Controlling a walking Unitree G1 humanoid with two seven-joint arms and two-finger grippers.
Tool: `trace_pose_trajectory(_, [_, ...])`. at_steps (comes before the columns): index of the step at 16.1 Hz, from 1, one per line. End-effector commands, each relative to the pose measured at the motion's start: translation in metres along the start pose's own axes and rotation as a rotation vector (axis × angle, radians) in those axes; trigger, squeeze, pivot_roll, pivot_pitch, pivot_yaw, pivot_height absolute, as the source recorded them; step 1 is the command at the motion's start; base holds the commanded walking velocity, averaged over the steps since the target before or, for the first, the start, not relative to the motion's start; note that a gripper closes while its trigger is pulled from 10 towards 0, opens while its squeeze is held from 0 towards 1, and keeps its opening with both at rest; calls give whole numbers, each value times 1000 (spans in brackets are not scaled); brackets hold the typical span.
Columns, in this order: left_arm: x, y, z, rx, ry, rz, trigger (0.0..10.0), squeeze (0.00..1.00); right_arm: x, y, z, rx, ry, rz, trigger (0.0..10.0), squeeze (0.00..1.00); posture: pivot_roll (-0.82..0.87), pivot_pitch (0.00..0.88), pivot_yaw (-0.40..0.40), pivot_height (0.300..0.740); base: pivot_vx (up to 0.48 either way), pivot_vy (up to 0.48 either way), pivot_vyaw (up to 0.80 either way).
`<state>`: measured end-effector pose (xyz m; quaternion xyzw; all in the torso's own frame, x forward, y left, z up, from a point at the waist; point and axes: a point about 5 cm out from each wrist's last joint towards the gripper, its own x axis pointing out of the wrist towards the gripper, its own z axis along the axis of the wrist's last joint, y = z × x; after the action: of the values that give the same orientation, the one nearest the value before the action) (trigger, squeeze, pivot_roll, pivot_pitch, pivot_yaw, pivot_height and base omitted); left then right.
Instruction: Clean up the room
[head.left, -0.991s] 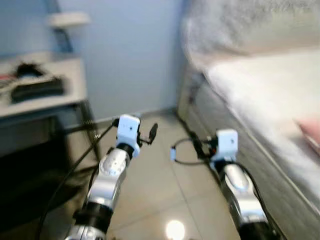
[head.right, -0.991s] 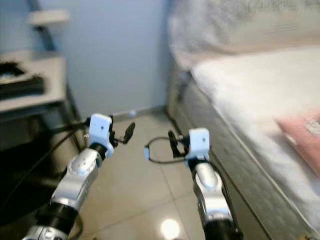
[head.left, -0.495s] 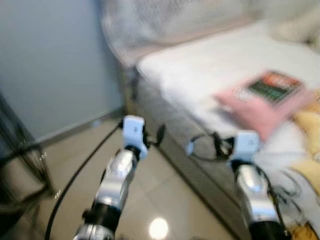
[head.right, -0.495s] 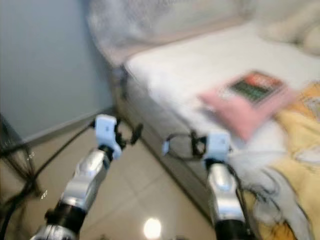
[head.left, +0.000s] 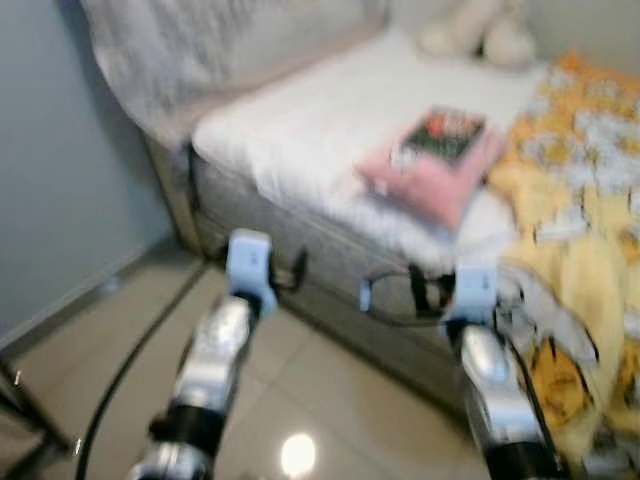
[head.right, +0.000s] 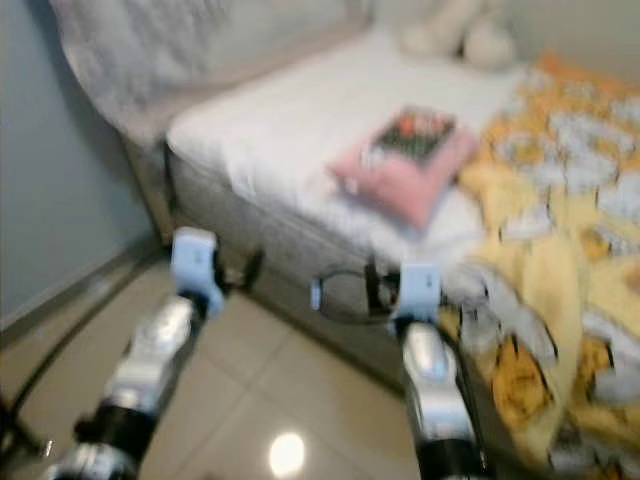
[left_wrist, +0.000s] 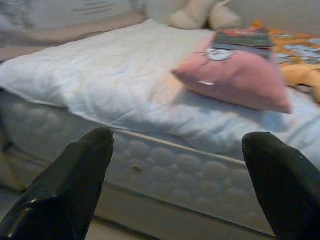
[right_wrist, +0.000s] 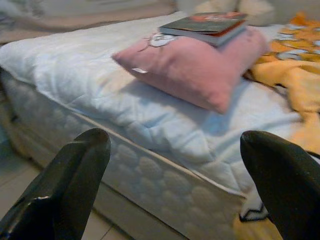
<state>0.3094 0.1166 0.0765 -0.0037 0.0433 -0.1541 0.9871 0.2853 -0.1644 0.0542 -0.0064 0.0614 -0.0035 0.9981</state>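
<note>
A pink pillow (head.left: 435, 172) lies on the white bed (head.left: 310, 120), and a dark book (right_wrist: 207, 22) rests on top of it. A yellow patterned blanket (head.left: 585, 210) spills over the bed's right side toward the floor. My left gripper (left_wrist: 177, 185) is held out over the floor in front of the mattress side, open and empty. My right gripper (right_wrist: 175, 182) is level with it, nearer the pillow, also open with nothing between its fingers. In the eye views both arms reach forward, the left gripper (head.left: 298, 268) and the right gripper (head.left: 395, 292) short of the bed.
A cream plush toy (head.left: 470, 28) sits at the far end of the bed. A grey padded headboard (head.left: 200, 55) stands against the blue wall (head.left: 60, 170). Beige tiled floor (head.left: 330, 400) lies between me and the bed. A black cable trails along my left arm.
The camera has swung to the right: the desk top has left the picture, and more of the bed with pillow, book and yellow blanket has come into it. Both grippers stay open.
</note>
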Motion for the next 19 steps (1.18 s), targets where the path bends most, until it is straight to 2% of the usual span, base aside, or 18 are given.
trace_pose_trajectory(1, [2,4,6,13,-21,2,10000,0,0,1,3,-5,-18,0,10000,0,-7,0,-13,740,390,-277,-587])
trace_pose_trajectory(4, [1,4,5,25,-27,-12,10000,0,-1,1,5,-27,-41,-8,10000,0,-1,0,-12,740,418,-84,-604])
trace_pose_trajectory(5, [1,5,7,52,-39,-7,10000,0,-1,-8,7,-26,-54,-78,10000,0,-1,0,-12,740,450,0,-556])
trace_pose_trajectory(6, [1,7,9,100,-52,28,10000,0,1,-17,9,16,-59,-144,10000,0,3,0,-14,740,0,0,-525])
trace_pose_trajectory(7, [1,7,12,98,-77,32,10000,0,4,-24,14,54,-70,-182,10000,0,3,0,-10,740,0,0,-550])
trace_pose_trajectory(8, [1,7,15,76,-100,36,10000,729,5,-24,15,59,-74,-182,10000,129,2,0,-10,740,0,0,-563])
trace_pose_trajectory(9, [1,6,15,45,-103,24,10000,1000,5,-22,16,55,-85,-160,10000,957,4,0,-12,740,0,0,-613])
trace_pose_trajectory(10, [2,7,12,66,-83,36,10000,1000,4,-17,12,31,-72,-129,10000,1000,2,0,-13,740,0,0,-738])
trace_pose_trajectory(12, [2,8,11,59,-77,45,10000,1000,3,-14,8,-9,-55,-109,10000,1000,4,0,-18,740,0,0,-750])
trace_pose_trajectory(13, [2,7,11,45,-85,36,10000,0,3,-10,7,-40,-56,-79,10000,0,4,0,-22,740,0,0,0])
trace_pose_trajectory(14, [2,6,10,48,-85,36,10000,0,3,-8,7,-41,-55,-72,10000,0,4,0,-23,740,0,0,0])
trace_pose_trajectory(15, [0,9,11,23,-113,74,10000,1000,4,-5,9,-36,-62,-51,10000,0,1,0,-24,740,0,-420,0])
trace_pose_trajectory(17, [0,11,9,14,-98,101,10000,1000,5,-3,10,-23,-70,-42,10000,0,-2,0,-23,740,289,-377,0])
trace_pose_trajectory(19, [-2,15,7,-24,-100,159,10000,1000,4,-1,9,-22,-67,-34,10000,0,-2,0,-24,740,0,0,0])
